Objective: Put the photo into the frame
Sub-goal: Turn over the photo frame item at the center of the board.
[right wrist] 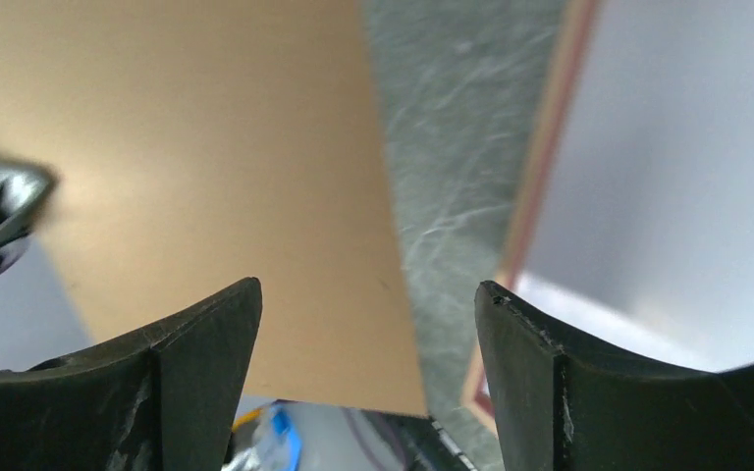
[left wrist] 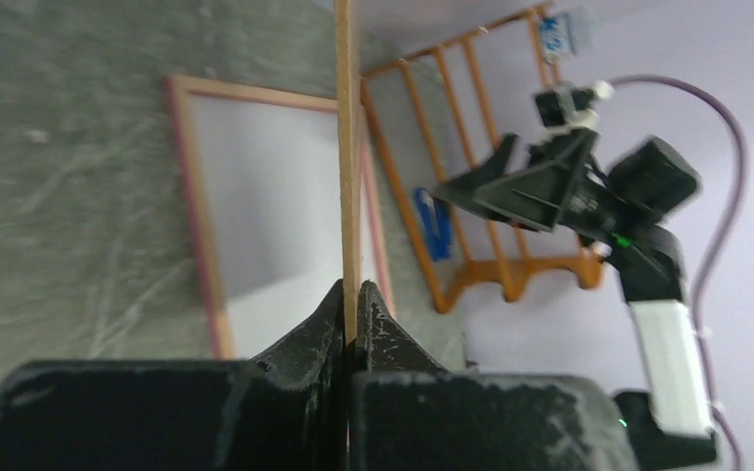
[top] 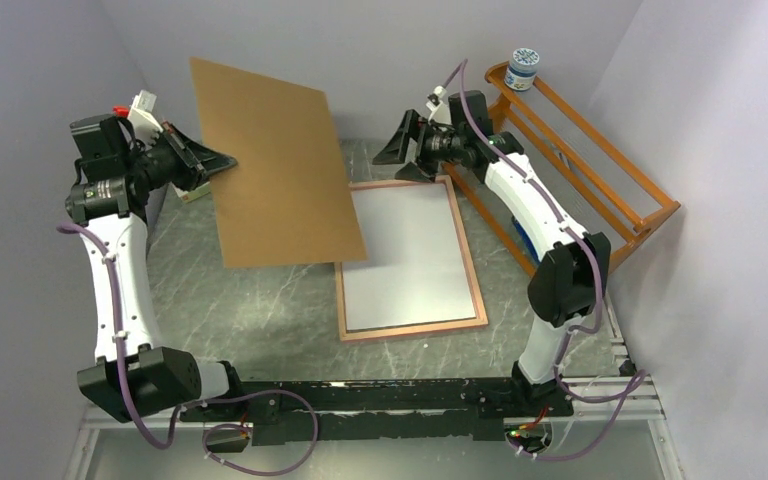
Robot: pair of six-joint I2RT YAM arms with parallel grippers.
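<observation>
Your left gripper (top: 222, 163) is clamped tight on one edge of the brown board (top: 275, 170), with its fingers pressed against both faces. It holds the board tilted in the air over the far left part of the table (top: 250, 300). Seen from above, the board's lower right corner covers part of the frame's left edge.

Your right gripper (top: 400, 160) has its fingers spread wide and holds nothing. It hangs over the far end of the frame (top: 412, 328), close to the orange rack (top: 580, 160). Its own camera looks down between the fingers at the strip of table between the board and the frame.

The frame lies flat on the table in front of the right arm, just beside the rack. A pale sheet fills it edge to edge. It looks like the plain back of the photo (top: 410, 255), and no printed side shows. A small jar (top: 524, 68) stands on the rack's far end.
</observation>
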